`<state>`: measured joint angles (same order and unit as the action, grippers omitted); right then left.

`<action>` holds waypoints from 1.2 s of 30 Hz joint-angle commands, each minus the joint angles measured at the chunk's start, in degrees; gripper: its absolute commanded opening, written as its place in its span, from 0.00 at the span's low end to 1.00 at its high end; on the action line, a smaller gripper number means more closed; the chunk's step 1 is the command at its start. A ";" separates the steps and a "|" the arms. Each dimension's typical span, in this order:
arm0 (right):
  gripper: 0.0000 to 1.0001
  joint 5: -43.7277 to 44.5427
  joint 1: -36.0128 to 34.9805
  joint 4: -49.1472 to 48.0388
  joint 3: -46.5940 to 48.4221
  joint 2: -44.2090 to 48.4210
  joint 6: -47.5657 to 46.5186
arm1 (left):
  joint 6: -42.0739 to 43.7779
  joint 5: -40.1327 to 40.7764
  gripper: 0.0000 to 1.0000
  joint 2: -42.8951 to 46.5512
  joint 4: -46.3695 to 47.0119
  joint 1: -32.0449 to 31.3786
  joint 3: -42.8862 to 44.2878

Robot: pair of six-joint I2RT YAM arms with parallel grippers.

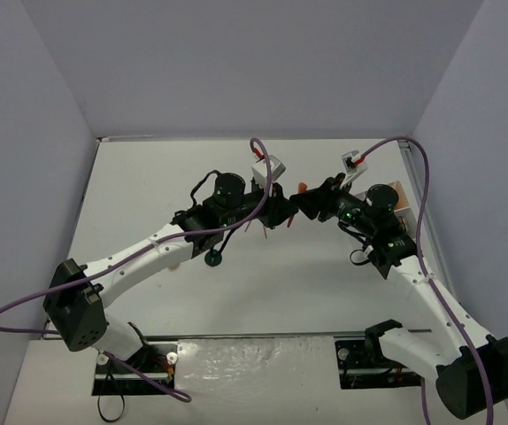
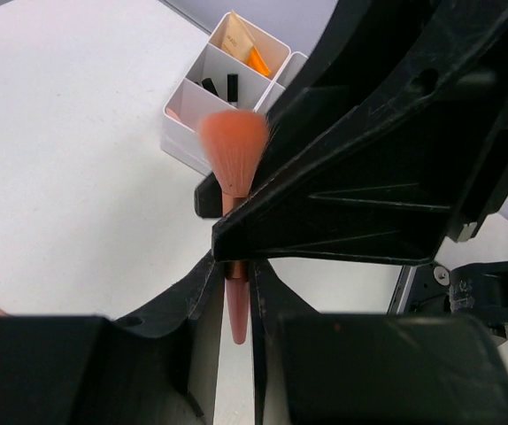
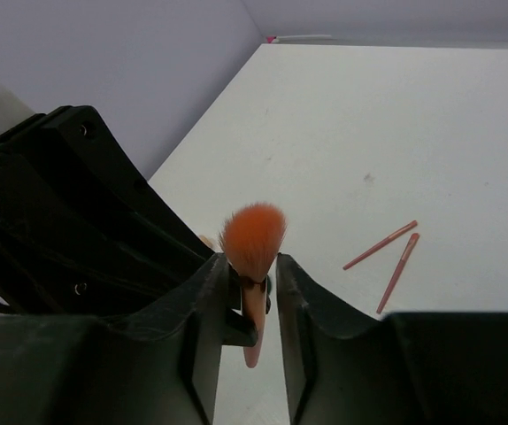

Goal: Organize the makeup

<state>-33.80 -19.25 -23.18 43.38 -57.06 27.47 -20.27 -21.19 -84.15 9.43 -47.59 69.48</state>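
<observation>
1. Lavender-grey walls [image 1: 236, 62] close in a white desk [image 1: 148, 195] on three sides. A white tray [image 1: 402, 197] with several compartments sits near the desk's right edge.
2. Both arms reach inward and meet above the desk, just left of the tray, with their tips almost touching.
3. A makeup brush [image 2: 234, 155] with orange bristles and a tapering peach handle is held in the air left of the tray, clear of the desk.
4. The left claw [image 2: 234, 274] is clenched on the brush handle. Its two fingers press the handle from either side, and the bristles point up and toward the back wall.
5. The right claw [image 3: 252, 266] straddles the same brush just under the bristles, one finger close on each side. The pictures do not show whether it is truly gripping the brush or only flanking it.
6. In the left wrist view, the tray's far compartment holds a beige tube [image 2: 234, 37] and an orange tube [image 2: 257, 62]. The next compartment holds two dark sticks [image 2: 222, 86].
7. Two pink pencils [image 3: 380, 245] lie on the bare desk outside the tray, close together, with their far ends angled toward each other.
8. A dark-green disc [image 1: 213, 258] rests on the desk well left of the tray, beside the left forearm.
</observation>
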 commanded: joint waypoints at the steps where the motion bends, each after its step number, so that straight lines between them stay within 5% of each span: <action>1: 0.18 0.65 -0.61 -4.92 1.56 -0.08 -0.36 | -1.16 -1.22 0.00 -0.53 5.28 -0.32 5.10; 5: 0.00 4.30 -0.59 -0.94 1.27 1.31 -3.15 | -1.44 -0.78 0.08 -0.73 4.14 -0.31 5.08; 8: 0.00 9.09 -0.52 2.57 0.81 3.15 -5.74 | -1.60 1.84 0.48 -0.27 2.64 -0.31 4.03; 13: 0.00 20.69 -0.32 8.07 -0.69 6.91 -10.43 | -0.58 10.73 0.86 1.62 -3.80 -0.05 1.48; 25: 0.00 59.51 1.02 11.40 -9.47 12.23 -15.57 | -5.43 34.39 0.95 16.44 -26.53 3.10 -11.09; 36: 0.00 78.37 4.87 -0.87 -14.10 9.26 -18.74 | -5.49 34.15 0.97 36.97 -40.00 13.16 -15.26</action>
<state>34.20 -16.08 -13.27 29.60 -45.65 11.56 -25.00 13.43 -51.93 -26.32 -39.28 52.46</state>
